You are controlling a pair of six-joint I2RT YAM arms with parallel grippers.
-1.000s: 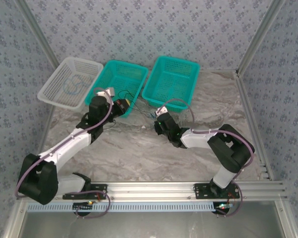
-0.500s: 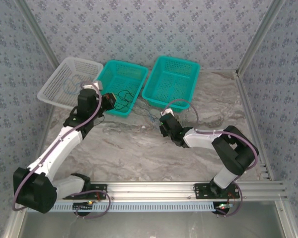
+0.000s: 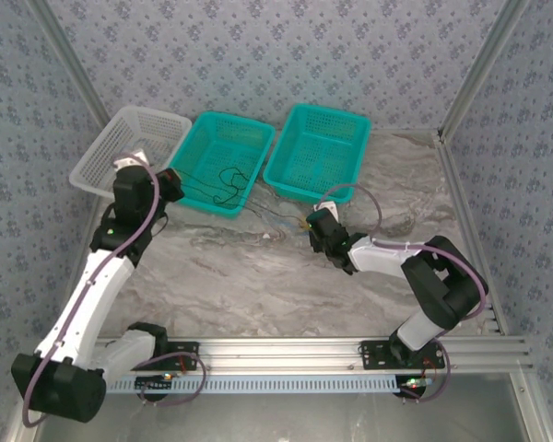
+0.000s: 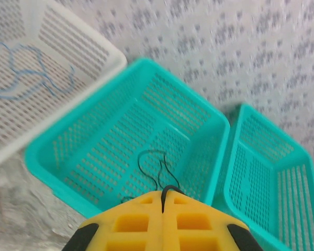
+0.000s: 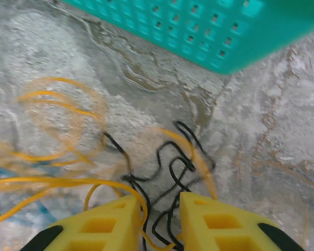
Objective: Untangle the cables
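You are partway through. One blue cable (image 4: 21, 78) is lying alone in the white basket (image 4: 110, 49), up and to the left of your left jaws. A black cable (image 4: 156, 166) is trailing into the teal basket (image 4: 78, 110) straight ahead of them. A knot (image 5: 130, 179) of yellow, black and blue strands is sitting on the desk (image 5: 282, 136) right at your right jaws, so most of the sorting is waiting. Your left jaws are pinching shut on that black cable's end. Your right jaws are standing partly open, straddling the knot's black and yellow strands without clamping them.
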